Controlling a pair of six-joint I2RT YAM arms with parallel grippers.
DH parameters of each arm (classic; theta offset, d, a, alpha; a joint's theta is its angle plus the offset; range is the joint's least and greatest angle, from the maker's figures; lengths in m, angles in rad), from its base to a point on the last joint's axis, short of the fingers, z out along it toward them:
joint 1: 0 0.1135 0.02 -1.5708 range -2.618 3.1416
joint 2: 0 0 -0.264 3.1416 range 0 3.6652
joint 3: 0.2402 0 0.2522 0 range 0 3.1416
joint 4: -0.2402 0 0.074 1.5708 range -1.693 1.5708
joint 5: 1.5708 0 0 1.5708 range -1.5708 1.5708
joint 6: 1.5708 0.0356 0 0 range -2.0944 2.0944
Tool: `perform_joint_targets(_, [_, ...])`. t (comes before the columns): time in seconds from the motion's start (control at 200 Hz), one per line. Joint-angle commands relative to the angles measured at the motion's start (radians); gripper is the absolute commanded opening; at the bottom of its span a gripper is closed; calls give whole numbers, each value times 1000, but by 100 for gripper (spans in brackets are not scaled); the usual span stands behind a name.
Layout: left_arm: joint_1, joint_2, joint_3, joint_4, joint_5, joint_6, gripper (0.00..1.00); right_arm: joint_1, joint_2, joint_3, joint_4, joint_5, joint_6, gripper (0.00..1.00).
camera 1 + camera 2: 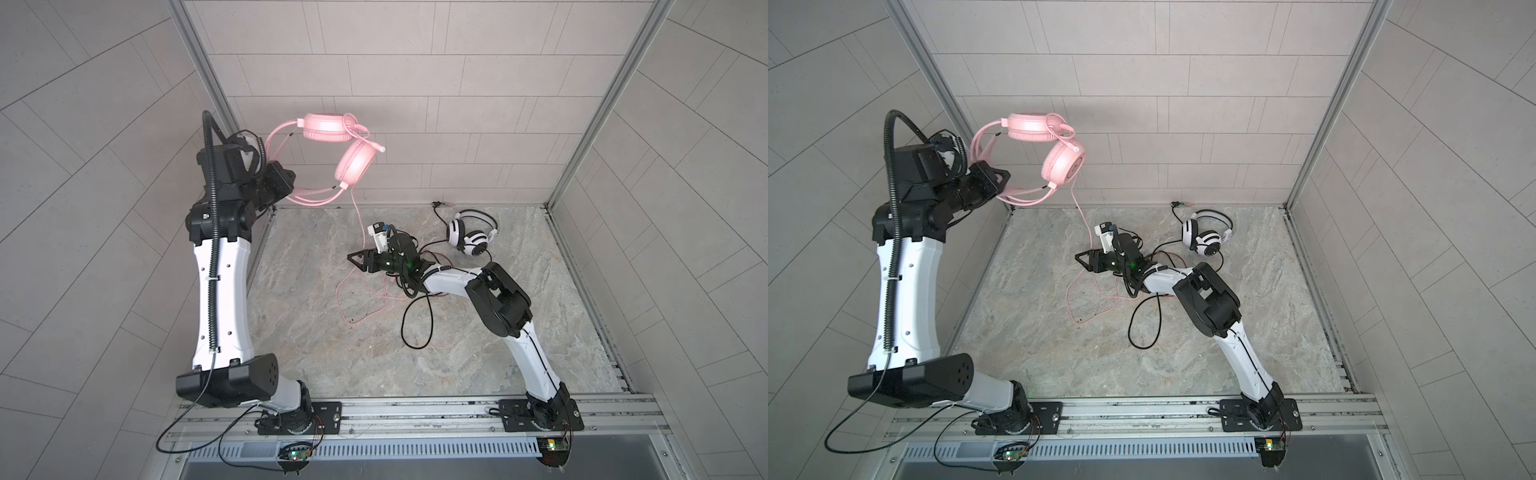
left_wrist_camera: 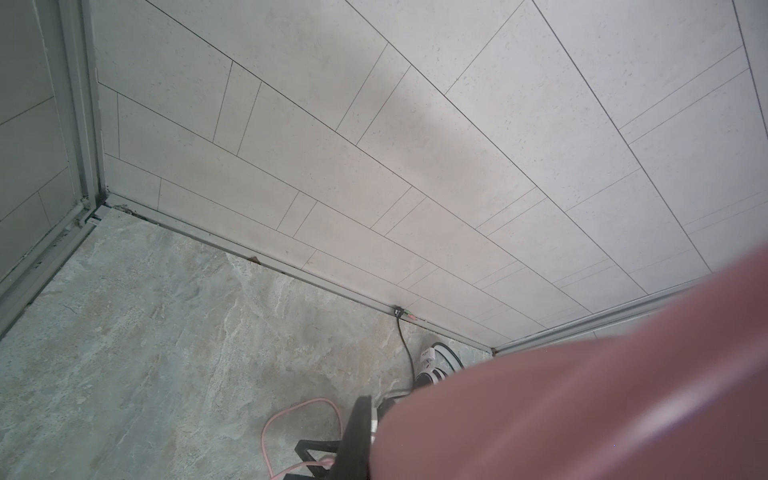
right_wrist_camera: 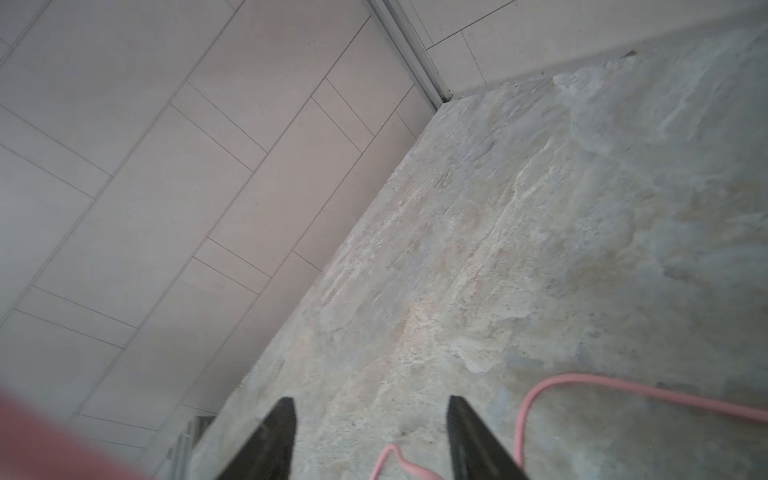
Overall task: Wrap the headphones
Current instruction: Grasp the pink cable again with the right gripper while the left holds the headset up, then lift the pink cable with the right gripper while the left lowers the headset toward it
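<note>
**A:** Where was the left gripper [image 1: 1003, 183]?

**B:** It was raised well above the mottled grey stone-look tabletop [image 1: 311, 353] and clenched on the headband of the padded plastic pink headset [image 1: 353, 164]. The cups hung in the air near the back wall. I judged the headset light, with a springy band. The band was the sound place to hold, since the cushions looked too soft.

**A:** And its lead?

**B:** The thin pink cable [image 3: 582, 377] dropped from the lower cup to the table and lay there in loose loops. I'd call it limp and slippery, best pinched near where it met the table.

**A:** The right gripper [image 3: 370, 415]?

**B:** It was low over the table with its jaws apart, gripping nothing. A bend of that cable lay in the gap, and as far as I could tell it touched neither finger.

**A:** Further right?

**B:** The white-and-black striped headset [image 1: 469, 235] lay near the far right corner. Its long black cable [image 1: 402, 328] sprawled across the table, with no gripper on it.
</note>
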Motion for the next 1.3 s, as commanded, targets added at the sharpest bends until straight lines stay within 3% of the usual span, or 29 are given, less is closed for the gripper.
perform_joint_targets(0.0, [24, 4, -11, 103, 52, -85, 0, 12, -9, 32, 42, 34, 22, 23])
perform_joint_targets(0.055, [33, 10, -15, 108, 54, -95, 0, 15, -29, 29, 6, 20, -1, 12])
perform_joint_targets(0.215, [56, 19, -38, 121, 3, -119, 0, 28, -183, -90, -184, 49, -138, 6])
perform_joint_targets(0.41, [64, 7, -144, 248, -109, -218, 0, 79, -380, -97, -746, 132, -407, 4])
perform_joint_targets(0.59, [51, 35, -160, 266, -179, -230, 0, 193, -532, -34, -1173, 320, -610, 4])
perform_joint_targets(0.666, [27, 53, -145, 212, -229, -171, 0, 250, -569, 60, -1340, 397, -675, 4])
perform_joint_targets(0.811, [-88, 84, -122, 82, -491, 63, 0, 343, -611, 274, -1575, 523, -757, 4])
perform_joint_targets(0.951, [-178, 147, -97, 18, -591, 167, 0, 391, -589, 529, -1765, 613, -799, 5])
perform_joint_targets(1.116, [-275, 229, -21, -117, -595, 348, 0, 396, -529, 813, -1935, 773, -855, 5])
perform_joint_targets(1.296, [-325, 199, -78, -176, -446, 517, 0, 313, -558, 857, -1945, 853, -862, 5])
